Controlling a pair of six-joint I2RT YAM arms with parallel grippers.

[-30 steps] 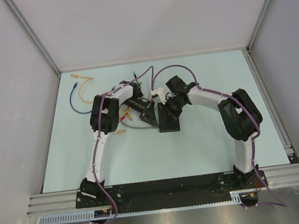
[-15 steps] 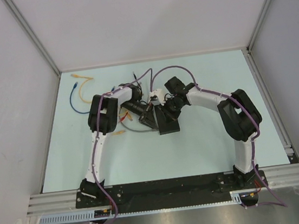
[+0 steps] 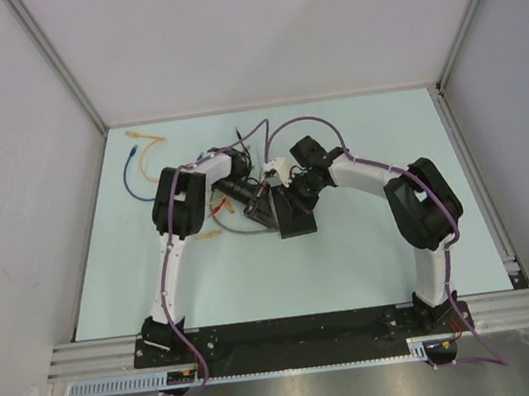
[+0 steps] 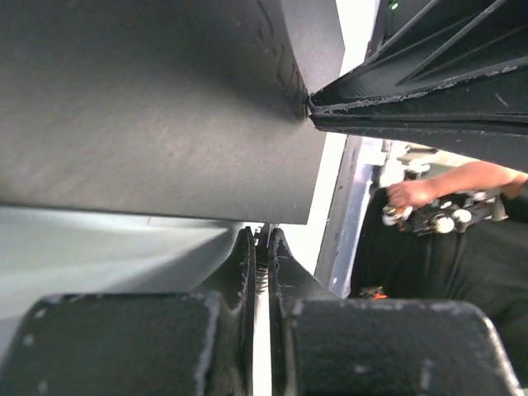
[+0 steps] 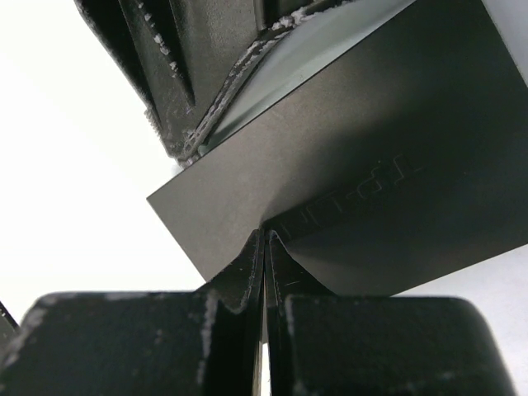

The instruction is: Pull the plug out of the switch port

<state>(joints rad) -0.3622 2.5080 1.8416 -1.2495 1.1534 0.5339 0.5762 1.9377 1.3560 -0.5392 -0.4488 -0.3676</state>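
**Switch**, a small flat matte-black rectangular box: it lies on the pale blue-green table, near the middle, between the working ends of the two arms. Its ports, and any plug in them, cannot be made out in any view.

**Left pincer**: it sits at the switch's left side in the overhead view. The wrist camera shows its two black fingers clenched together with only a hairline gap. No object can be identified between them. The tips sit just below the near edge of the switch's broad dark face.

**Right pincer**: it sits over the far end of the switch, close to the left pincer. The wrist camera shows its fingers pressed fully together and gripping nothing. The tips rest against the switch's face, just beside a line of raised lettering.

**Other items:** a thin blue cable and a thin yellow cable lie loose at the far-left part of the table, well apart from the switch. A grey cable curves on the table under the left arm, near the switch.
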